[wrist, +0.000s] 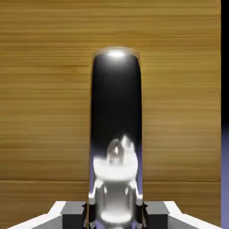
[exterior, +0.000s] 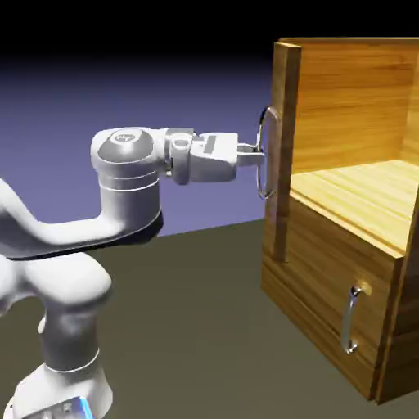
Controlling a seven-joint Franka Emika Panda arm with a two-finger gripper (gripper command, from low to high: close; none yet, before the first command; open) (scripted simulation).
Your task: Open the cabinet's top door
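Exterior view: you are seeing the gripper (exterior: 259, 153) reaching level toward the cabinet (exterior: 348, 237), with its fingers closing around the long silver handle (exterior: 264, 173) of the top door (exterior: 283, 147). The handle is sitting directly at the fingertips, roughly at mid-length of the bar. The door itself is lying just beyond the gripper and is standing swung out, edge-on to this camera, so the upper compartment behind it is showing its wooden floor and inner walls. The shorter lower panel (exterior: 327, 282) is sitting below and beyond the gripper, shut, with its small handle (exterior: 350, 319) untouched.

In the hand view, you are looking along the gripper (wrist: 115, 210). The handle (wrist: 116, 129) is filling the space between the jaws as a dark, glossy vertical bar, and the door's wood grain (wrist: 44, 112) is spreading behind it. The jaws are clamping the bar on both sides; treat the gripper as closed on the handle.

Progress assessment: the grasp is made and the door is already partly open. What is remaining, in all likelihood, is a good deal further swing and then releasing the handle. The floor (exterior: 188, 319) below the gripper is carrying nothing else.
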